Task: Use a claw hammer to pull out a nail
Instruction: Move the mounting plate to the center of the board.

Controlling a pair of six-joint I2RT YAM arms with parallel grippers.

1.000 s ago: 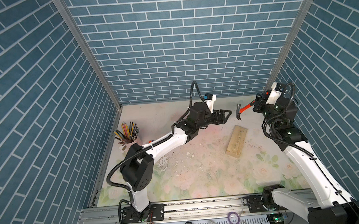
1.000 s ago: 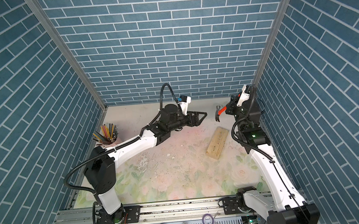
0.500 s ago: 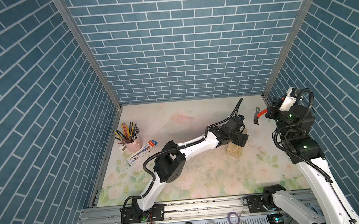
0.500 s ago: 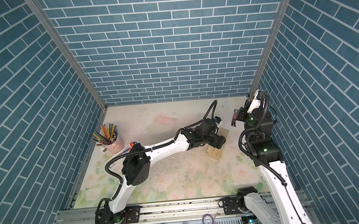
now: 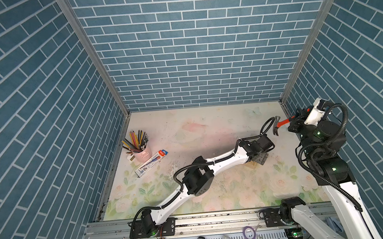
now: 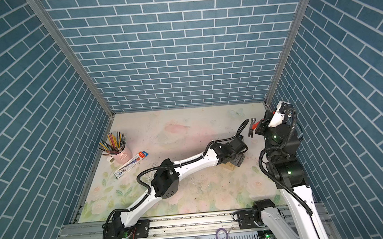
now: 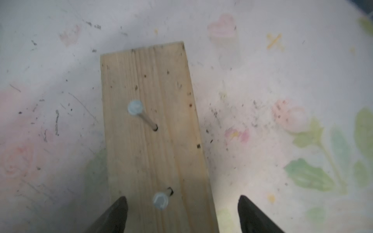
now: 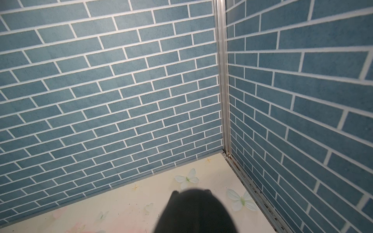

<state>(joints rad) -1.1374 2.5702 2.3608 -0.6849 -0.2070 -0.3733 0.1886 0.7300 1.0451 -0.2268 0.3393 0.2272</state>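
My camera set. Top pair: high above the front rail, angled down toward the back wall; both top views share the whole table. Left wrist: close over the wooden board and nails, facing down. Right wrist: high, facing the rear right corner, also in both top views.

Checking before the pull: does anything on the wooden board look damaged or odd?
Two nails stick up from the wooden board, only partly driven. Its face is pocked with small holes, and the table around it is scuffed and speckled dark.
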